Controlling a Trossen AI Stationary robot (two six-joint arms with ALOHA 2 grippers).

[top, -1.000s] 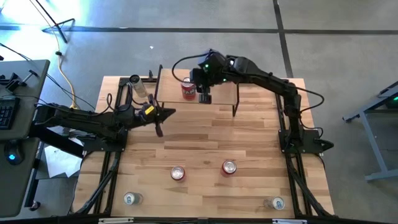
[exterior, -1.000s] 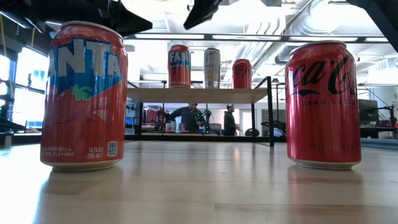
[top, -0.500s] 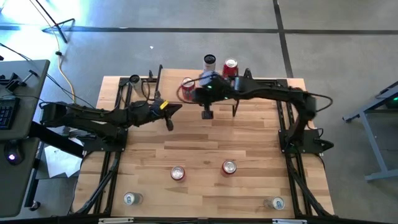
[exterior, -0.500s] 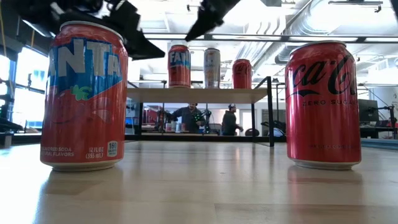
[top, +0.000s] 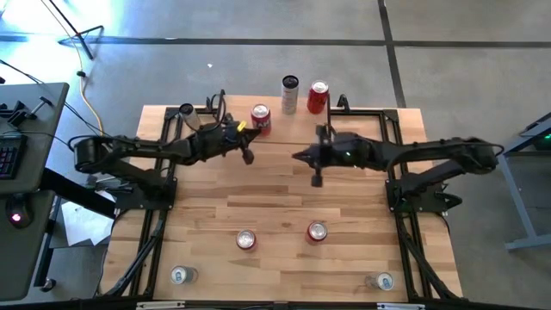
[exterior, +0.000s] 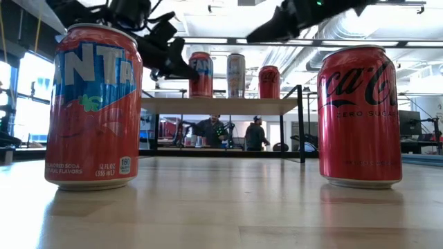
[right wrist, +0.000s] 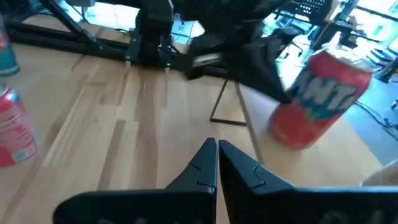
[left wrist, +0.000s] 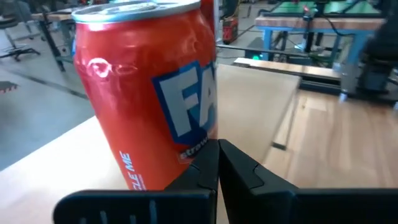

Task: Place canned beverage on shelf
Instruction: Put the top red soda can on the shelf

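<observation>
Three cans (exterior: pixel 236 75) on shelf (exterior: pixel 219 105)

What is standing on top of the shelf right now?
Three cans stand upright in a row on the shelf: a red Fanta can, a pale slim can, and a smaller-looking red can. The left gripper, shut, partly covers the Fanta can's side in the low view.

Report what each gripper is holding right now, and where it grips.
Nothing is held. The left gripper is shut beside the Fanta can on the shelf; the right gripper is shut, empty.
</observation>
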